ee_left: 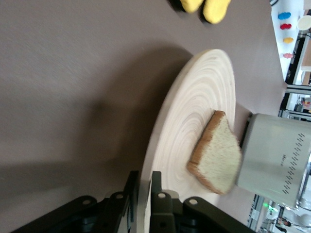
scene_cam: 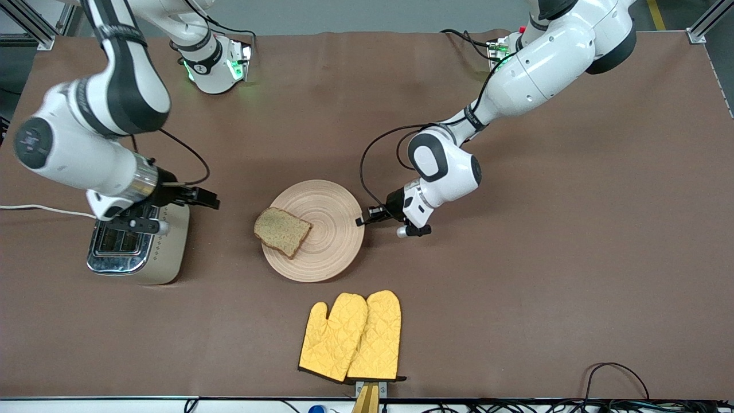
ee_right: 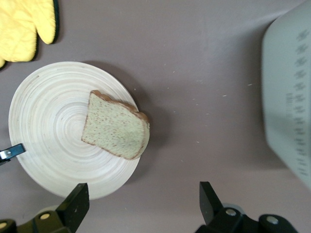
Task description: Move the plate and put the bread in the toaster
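Brown table [scene_cam: 573,229] | left end effector [scene_cam: 362,221] pinches plate [scene_cam: 332,229] rim | bread [scene_cam: 282,231] overhangs edge

Bread [scene_cam: 282,230] sits on the plate [scene_cam: 317,230], left gripper [scene_cam: 362,221] at its rim, right gripper [scene_cam: 212,201] over the toaster [scene_cam: 137,244].

No readable text anywhere (toaster [ee_left: 274,165] marking too blurred).

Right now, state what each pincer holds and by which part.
The left pincer grips the wooden plate by its rim. The right pincer, open over the toaster, holds nothing.
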Controlling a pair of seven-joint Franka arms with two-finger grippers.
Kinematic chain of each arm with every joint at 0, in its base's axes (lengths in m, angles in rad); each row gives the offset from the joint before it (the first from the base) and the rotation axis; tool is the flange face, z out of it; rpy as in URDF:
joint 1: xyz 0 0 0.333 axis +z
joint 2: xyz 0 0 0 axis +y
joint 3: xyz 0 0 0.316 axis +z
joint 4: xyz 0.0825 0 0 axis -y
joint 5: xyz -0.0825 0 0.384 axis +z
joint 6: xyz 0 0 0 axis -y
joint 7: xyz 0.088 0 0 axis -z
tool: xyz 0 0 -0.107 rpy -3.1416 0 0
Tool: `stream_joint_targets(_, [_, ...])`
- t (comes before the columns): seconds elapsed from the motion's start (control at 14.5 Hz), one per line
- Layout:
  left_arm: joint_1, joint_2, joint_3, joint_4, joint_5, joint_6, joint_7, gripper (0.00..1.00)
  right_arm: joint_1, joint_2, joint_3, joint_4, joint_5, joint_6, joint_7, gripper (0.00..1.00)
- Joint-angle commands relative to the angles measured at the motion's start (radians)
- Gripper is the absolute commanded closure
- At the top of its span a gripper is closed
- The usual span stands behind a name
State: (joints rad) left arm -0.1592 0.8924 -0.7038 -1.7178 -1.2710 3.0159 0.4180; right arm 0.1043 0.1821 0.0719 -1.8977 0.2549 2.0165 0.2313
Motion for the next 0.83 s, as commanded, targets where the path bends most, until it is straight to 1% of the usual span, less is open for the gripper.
stream_joint_targets(0.0, [0.007, 0.005, 0.020, 0.027, -0.013, 0.015, 0.028, 0.22, 0.028, 0.037, -0.006, -0.084, 0.046, 0.138, 0.017, 0.00])
stream_joint_targets(0.07, [0.013, -0.004, 0.021, 0.029, -0.013, 0.015, 0.027, 0.10, 0.037, 0.065, -0.004, -0.098, 0.047, 0.193, 0.017, 0.00])
stream_joint_targets(0.14, [0.015, -0.019, 0.032, 0.032, -0.014, 0.015, 0.025, 0.00, 0.047, 0.095, -0.004, -0.101, 0.049, 0.230, 0.019, 0.00])
stream_joint_targets(0.28, [0.023, -0.062, 0.070, 0.029, -0.016, 0.015, 0.016, 0.00, 0.061, 0.157, -0.004, -0.101, 0.110, 0.293, 0.017, 0.00])
stream_joint_targets(0.41, [0.075, -0.093, 0.070, 0.026, -0.014, 0.012, 0.016, 0.00, 0.087, 0.201, -0.004, -0.103, 0.126, 0.350, 0.017, 0.00])
stream_joint_targets(0.55, [0.110, -0.116, 0.072, 0.038, -0.008, 0.009, 0.016, 0.00, 0.094, 0.232, -0.004, -0.103, 0.155, 0.375, 0.017, 0.00])
stream_joint_targets(0.69, [0.156, -0.113, 0.072, 0.064, 0.053, 0.002, 0.016, 0.00, 0.097, 0.249, -0.004, -0.103, 0.158, 0.383, 0.017, 0.07])
stream_joint_targets(0.76, [0.185, -0.109, 0.072, 0.079, 0.097, -0.023, 0.015, 0.00, 0.100, 0.252, -0.004, -0.104, 0.158, 0.381, 0.017, 0.12])
